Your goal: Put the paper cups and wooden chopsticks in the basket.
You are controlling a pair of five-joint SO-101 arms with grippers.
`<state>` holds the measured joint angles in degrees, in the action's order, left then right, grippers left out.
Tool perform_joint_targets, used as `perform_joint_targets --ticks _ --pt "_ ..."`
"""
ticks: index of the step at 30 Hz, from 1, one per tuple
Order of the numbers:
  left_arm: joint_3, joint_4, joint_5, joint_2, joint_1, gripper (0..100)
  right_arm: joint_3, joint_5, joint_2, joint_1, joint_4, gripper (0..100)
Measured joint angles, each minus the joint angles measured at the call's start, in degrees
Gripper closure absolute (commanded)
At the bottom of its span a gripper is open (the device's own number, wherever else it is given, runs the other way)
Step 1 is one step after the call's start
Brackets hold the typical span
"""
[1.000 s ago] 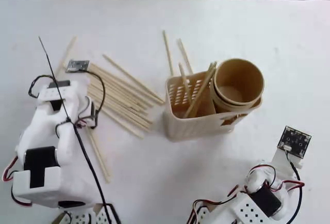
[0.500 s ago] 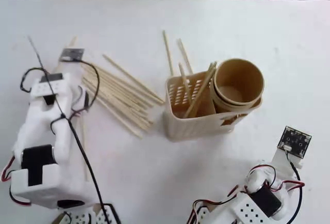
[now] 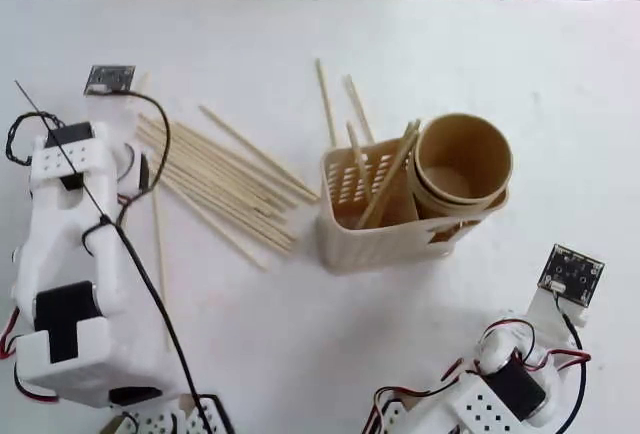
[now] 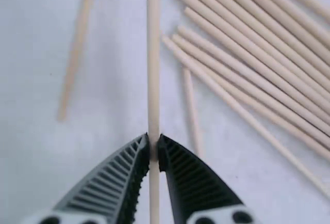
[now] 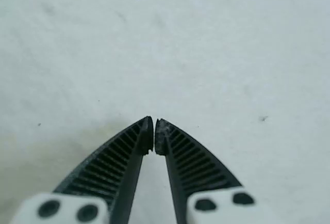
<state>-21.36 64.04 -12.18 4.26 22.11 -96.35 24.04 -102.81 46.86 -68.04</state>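
A white table [image 3: 300, 34] carries two robot arms' work. The left claw [image 4: 153, 149] is clenched on one pale wooden chopstick [image 4: 153, 53], just beside a loose pile of wooden chopsticks [image 3: 225, 184], roughly a dozen. The right claw [image 5: 154, 131] is pinched together on nothing above bare table. The cream slotted plastic basket [image 3: 380, 244] holds about five upright chopsticks [image 3: 385, 179] and, in its other compartment, at least two nested brown paper cups [image 3: 462, 159]. Gripped at one thin point, the stick could swivel, slip free, or catch the basket's rim and tip it.
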Motion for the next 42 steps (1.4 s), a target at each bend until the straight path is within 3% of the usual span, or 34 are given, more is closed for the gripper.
perform_joint_targets --ticks 7,21,25,29,42 --pt "-7.74 -4.04 0.88 0.00 0.00 86 0.00 0.00 0.00 0.00 0.00 97.9" --pt "-10.02 -7.38 0.97 2.99 -3.08 88 0.00 0.00 0.00 0.00 0.00 97.9" --pt "-6.24 -4.57 0.88 6.33 -3.25 88 0.00 0.00 0.00 0.00 0.00 97.9" --pt "-1.23 -0.88 0.79 10.46 -3.43 98 0.00 0.00 0.00 0.00 0.00 97.9" --pt "5.89 0.88 0.97 14.15 -3.43 98 0.00 0.00 0.00 0.00 0.00 97.9"
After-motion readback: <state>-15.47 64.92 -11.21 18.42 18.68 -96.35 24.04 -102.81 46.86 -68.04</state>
